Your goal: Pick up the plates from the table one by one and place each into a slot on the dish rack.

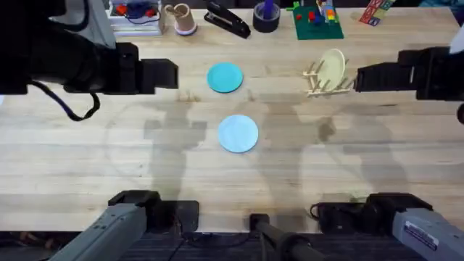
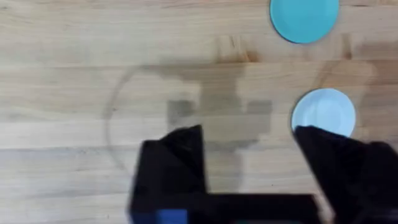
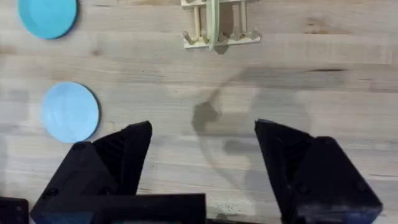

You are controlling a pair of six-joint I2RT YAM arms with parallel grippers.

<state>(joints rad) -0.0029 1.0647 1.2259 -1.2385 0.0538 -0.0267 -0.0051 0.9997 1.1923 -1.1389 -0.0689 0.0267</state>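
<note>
The left gripper [image 2: 249,174] is spread wide and holds nothing; its black fingers hang above bare wood, one fingertip just beside the small round pale light-blue plastic plate [image 2: 324,112]. The right gripper [image 3: 202,162] is likewise parted and unloaded, poised over open planks to the right of that pale plate, near the small light wooden dish rack of thin upright dowel pegs [image 3: 219,25].

Outward from there, the pale plate lies flat near the middle of the large light-coloured wooden plank table [image 1: 87,159]. The small round brighter teal plastic plate [image 1: 225,77] lies flat beyond it, toward the far edge and well apart from the rack. The rack stands toward the far right of the table, with a cream-yellow plate [image 1: 333,67] already upright in one slot.

Judging by this, neither blue plate has been picked up: both pickups and both placements are left, and the free slots beside the cream-yellow plate look narrow.
</note>
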